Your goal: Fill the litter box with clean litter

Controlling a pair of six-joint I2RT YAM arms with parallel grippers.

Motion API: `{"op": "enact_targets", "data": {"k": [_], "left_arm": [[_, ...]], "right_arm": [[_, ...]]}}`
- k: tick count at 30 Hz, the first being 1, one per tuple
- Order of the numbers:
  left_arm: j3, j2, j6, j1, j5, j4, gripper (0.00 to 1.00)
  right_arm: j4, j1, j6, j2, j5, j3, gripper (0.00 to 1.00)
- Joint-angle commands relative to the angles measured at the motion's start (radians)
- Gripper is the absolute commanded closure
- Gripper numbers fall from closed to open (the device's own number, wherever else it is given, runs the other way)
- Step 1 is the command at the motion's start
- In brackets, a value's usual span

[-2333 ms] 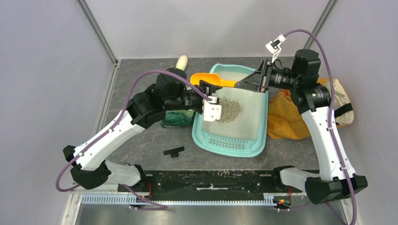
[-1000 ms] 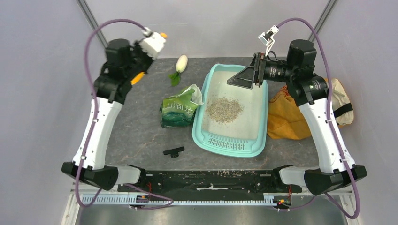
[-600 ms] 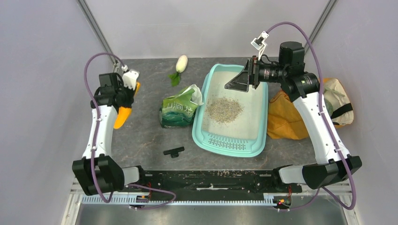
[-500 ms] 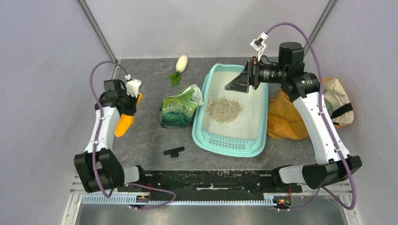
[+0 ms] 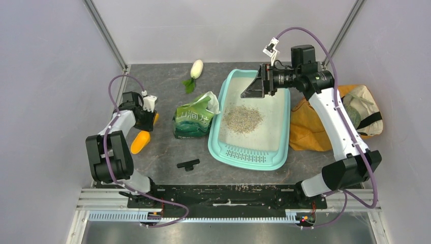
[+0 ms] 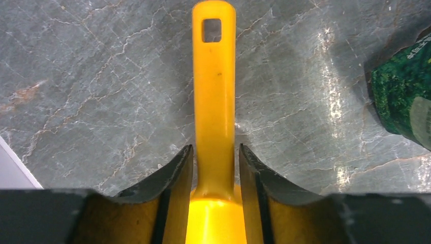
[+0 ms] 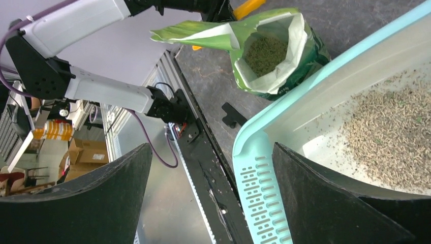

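Note:
The teal litter box (image 5: 219, 152) sits mid-table with its slotted grille toward me, and a loose pile of litter (image 5: 243, 118) lies in its white basin. My right gripper (image 5: 250, 90) hovers open and empty over the box's far end; its wrist view looks down on the grille (image 7: 256, 188) and the litter (image 7: 391, 132). At the left, my left gripper (image 5: 148, 115) is low over the table. The orange scoop (image 5: 140, 142) lies there. Its handle (image 6: 213, 76) passes between my fingers (image 6: 179, 168), with thin gaps on both sides.
An open green pouch (image 5: 193, 119) with granules inside (image 7: 264, 53) stands just left of the box. An orange cloth bag (image 5: 310, 127) lies against the box's right side. A white radish toy (image 5: 196, 68) rests at the back, and a small black part (image 5: 188, 164) near the front.
My left arm swung from high over the litter box down to the table with the scoop, and its jaws eased slightly apart. My right gripper drifted left and opened wide.

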Motion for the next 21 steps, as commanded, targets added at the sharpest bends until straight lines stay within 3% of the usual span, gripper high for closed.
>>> {"op": "enact_targets", "data": {"k": [1, 5, 8, 14, 16, 18, 21], "left_arm": [[-0.004, 0.003, 0.0, 0.013, 0.014, 0.036, 0.46], [0.021, -0.046, 0.021, 0.019, 0.082, -0.035, 0.35], [0.124, -0.14, 0.074, 0.021, 0.196, -0.169, 0.33], [0.43, -0.345, 0.374, 0.017, 0.69, -0.53, 0.24], [0.506, -0.367, 0.374, 0.003, 0.774, -0.589, 0.23], [0.563, -0.379, 0.386, -0.071, 0.76, -0.629, 0.17], [0.583, -0.396, 0.305, -0.269, 0.594, -0.555, 0.15]], "right_arm": [[-0.064, -0.002, -0.069, 0.039, -0.025, 0.084, 0.07], [-0.071, -0.002, -0.07, 0.084, 0.008, 0.084, 0.13], [-0.029, 0.004, -0.03, 0.102, 0.087, 0.054, 0.25], [0.012, 0.054, 0.008, 0.201, 0.178, 0.085, 0.33], [0.012, 0.075, 0.016, 0.247, 0.211, 0.111, 0.34], [0.012, 0.1, 0.015, 0.284, 0.269, 0.134, 0.34], [0.017, 0.139, 0.025, 0.348, 0.338, 0.184, 0.32]]}}
